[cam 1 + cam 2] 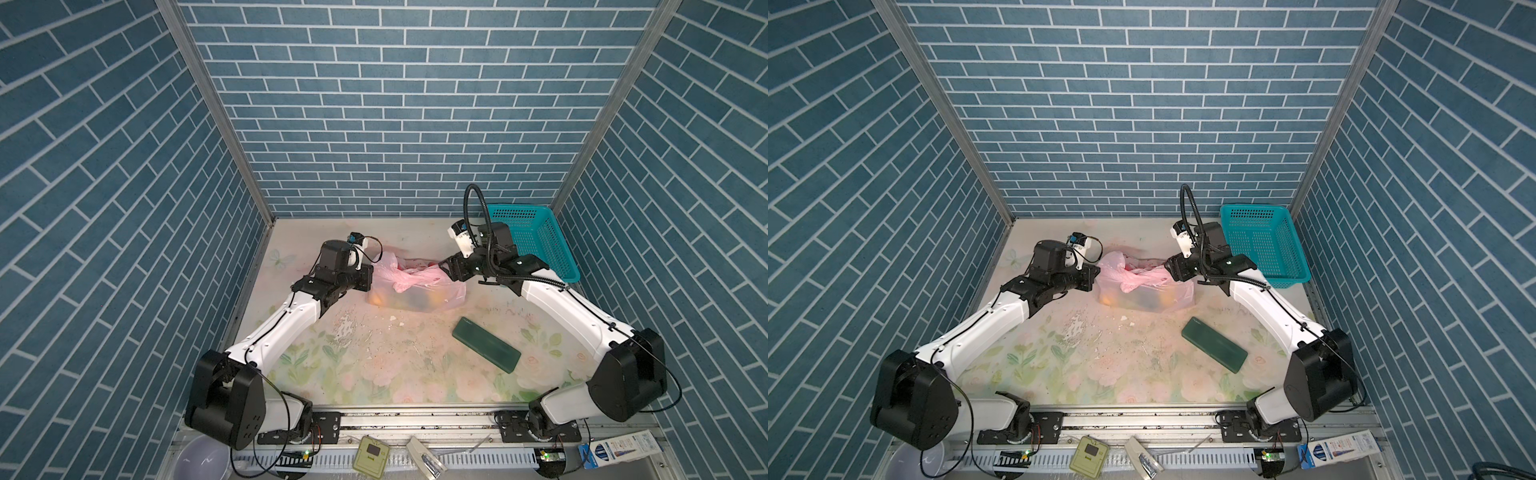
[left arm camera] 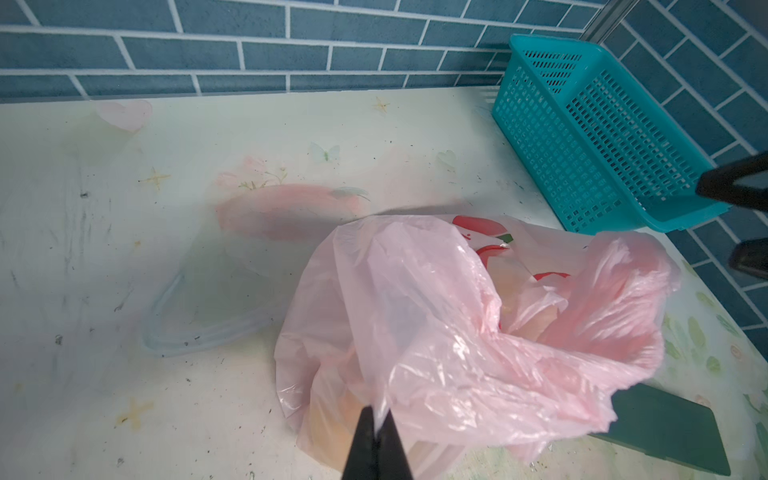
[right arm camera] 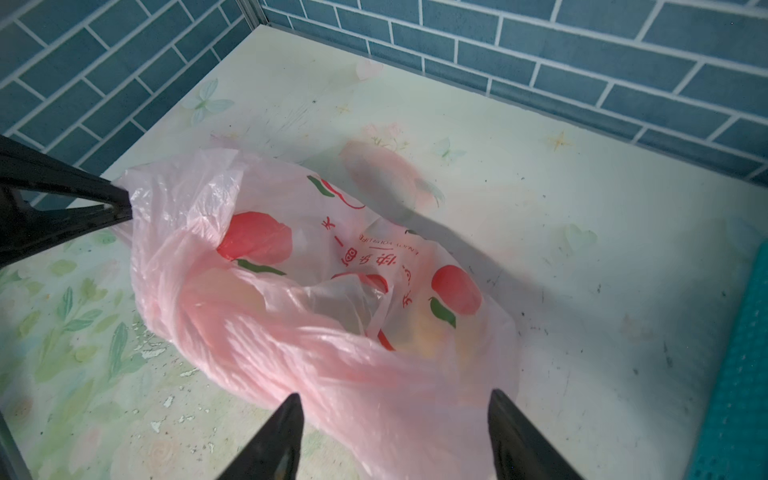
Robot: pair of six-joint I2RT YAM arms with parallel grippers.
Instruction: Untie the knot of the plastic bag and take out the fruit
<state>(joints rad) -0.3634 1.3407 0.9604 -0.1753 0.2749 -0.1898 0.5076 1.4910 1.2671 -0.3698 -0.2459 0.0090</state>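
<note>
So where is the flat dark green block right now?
In both top views the dark green block lies flat on the table, right of centre, nearer the camera than the plastic bag and clear of it.

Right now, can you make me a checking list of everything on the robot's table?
Surface: floral table cover, scuffed and flaking mid-table.
Job's things: thin pink plastic bag at the back; fruit inside, blurry through it; knotted or not, cannot tell.
Clutter: flat dark green rectangular block; teal perforated plastic basket by the right wall.
Grippers: left gripper shut on the bag's plastic; right gripper open over its twisted handle.
Cables: black ribbed hose loops above the right arm.
Surroundings: blue brick-pattern walls.
</note>
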